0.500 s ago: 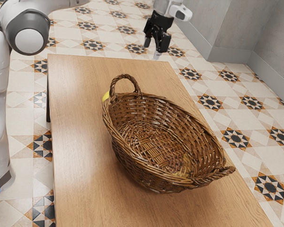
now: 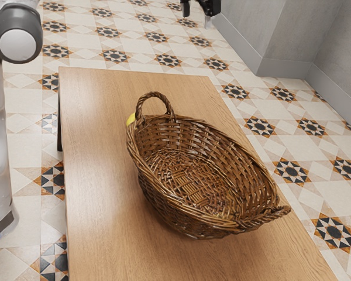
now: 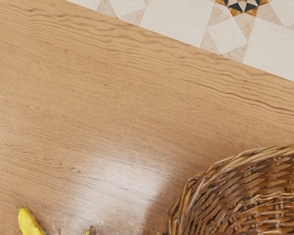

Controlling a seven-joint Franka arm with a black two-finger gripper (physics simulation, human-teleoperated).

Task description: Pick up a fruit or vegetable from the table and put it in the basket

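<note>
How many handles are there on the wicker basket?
2. The far handle arches up from the rim of the wicker basket; the near handle is at its opposite end, toward the exterior view's lower right.

1 basket, 1 yellow fruit

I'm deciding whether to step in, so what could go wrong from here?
Reaching down, the gripper might knock the basket: the yellow item lies on the table outside it, mostly hidden behind it in the exterior view. My wrist camera could also lose that item, which is cut off by the wrist view's edge.
</note>
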